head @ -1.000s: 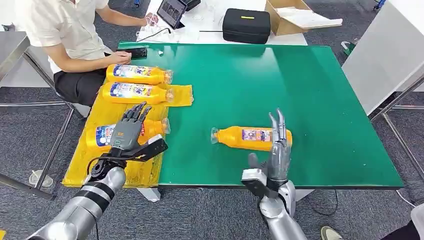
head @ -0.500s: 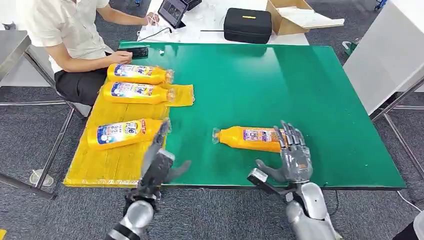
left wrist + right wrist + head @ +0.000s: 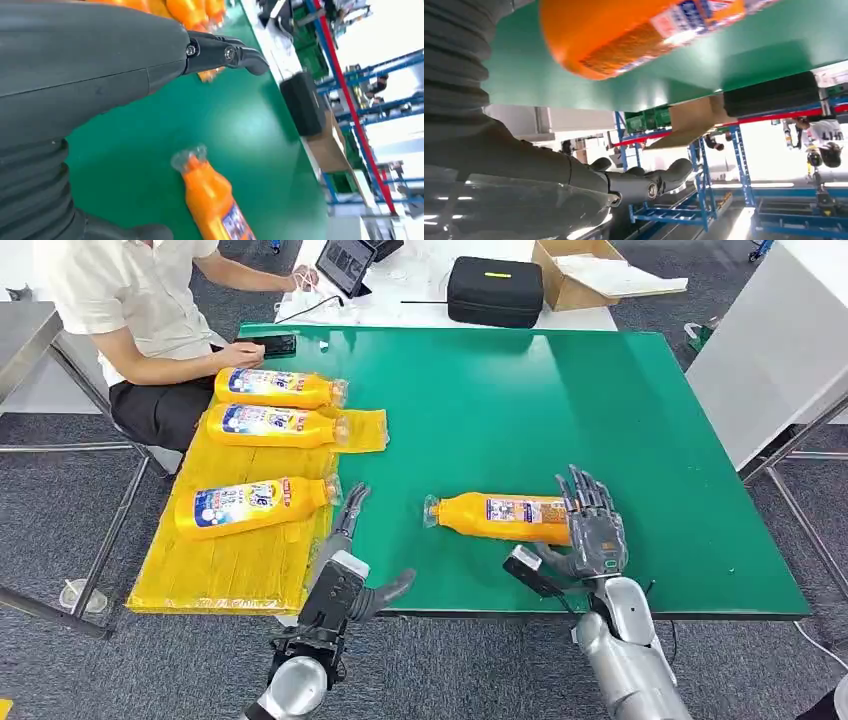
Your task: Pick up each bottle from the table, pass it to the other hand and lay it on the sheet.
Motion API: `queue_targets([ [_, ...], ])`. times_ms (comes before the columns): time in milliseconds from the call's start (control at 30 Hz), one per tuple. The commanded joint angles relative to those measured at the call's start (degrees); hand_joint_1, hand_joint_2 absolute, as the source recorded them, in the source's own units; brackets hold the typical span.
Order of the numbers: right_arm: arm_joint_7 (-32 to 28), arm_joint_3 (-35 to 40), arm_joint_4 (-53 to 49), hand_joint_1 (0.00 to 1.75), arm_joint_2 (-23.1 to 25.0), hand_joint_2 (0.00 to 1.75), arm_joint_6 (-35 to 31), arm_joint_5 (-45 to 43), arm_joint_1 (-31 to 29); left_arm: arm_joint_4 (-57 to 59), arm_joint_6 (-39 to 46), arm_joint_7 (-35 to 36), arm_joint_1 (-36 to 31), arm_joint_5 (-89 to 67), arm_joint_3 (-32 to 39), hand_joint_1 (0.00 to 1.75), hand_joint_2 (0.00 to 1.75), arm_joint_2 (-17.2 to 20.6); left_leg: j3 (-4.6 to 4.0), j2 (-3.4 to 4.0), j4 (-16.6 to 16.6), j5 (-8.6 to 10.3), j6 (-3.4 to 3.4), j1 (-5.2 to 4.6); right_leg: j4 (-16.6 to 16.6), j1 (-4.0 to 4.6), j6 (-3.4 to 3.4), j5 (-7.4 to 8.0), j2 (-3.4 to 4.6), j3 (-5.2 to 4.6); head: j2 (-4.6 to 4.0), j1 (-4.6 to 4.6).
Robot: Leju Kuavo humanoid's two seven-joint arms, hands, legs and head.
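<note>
An orange bottle (image 3: 497,517) lies on its side on the green table (image 3: 560,400), well right of the yellow sheet (image 3: 235,560). Right hand (image 3: 590,537) rests at the bottle's base, fingers spread, gripping nothing. Left hand (image 3: 345,570) hovers empty at the sheet's right edge, fingers extended. Three bottles (image 3: 262,455) lie on the sheet.
</note>
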Motion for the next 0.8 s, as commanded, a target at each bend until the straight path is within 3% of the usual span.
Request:
queue_targets([
  [33,0.48,2.51,16.61,0.0,1.23,1.75,0.06,0.11,-8.99,4.52,-0.41,-0.61,-3.8,2.34,-3.26,0.0,1.75,0.03,0.34,0.16,-0.02,-0.14,0.01,0.02,-0.05,0.06,-0.13,-0.09,0.08,0.31,0.0,0.0],
  [267,1.85,4.5,22.48,0.0,1.27,1.75,1.22,-0.01,-11.15,5.83,1.05,-1.04,-4.68,3.18,-3.81,0.0,1.75,-0.01,0.3,0.14,-0.03,-0.11,0.0,0.01,-0.06,0.07,-0.13,-0.06,0.08,0.28,0.0,0.02],
  [333,4.03,4.6,24.23,0.0,1.21,1.75,6.86,-1.64,-11.64,6.09,1.62,-0.71,-4.75,3.38,-3.81,0.0,1.75,0.24,0.25,0.11,-0.03,-0.09,0.0,0.01,-0.05,0.06,-0.11,-0.05,0.04,0.24,0.0,0.02],
  [533,8.31,5.75,25.5,0.0,-0.54,1.75,10.15,-1.12,-12.04,6.19,0.85,-0.23,-4.75,4.3,-3.63,0.0,1.75,0.28,0.32,0.07,-0.01,-0.14,0.02,0.01,-0.06,0.07,-0.12,-0.1,-0.01,0.33,0.0,0.02],
  [800,9.29,6.08,26.01,0.0,-0.7,1.75,11.19,-0.78,-12.43,6.19,0.88,-0.18,-4.88,4.39,-3.54,0.0,1.75,0.18,0.43,-0.06,-0.02,-0.12,0.02,0.04,-0.07,0.1,-0.16,-0.13,-0.18,0.47,0.0,0.02],
])
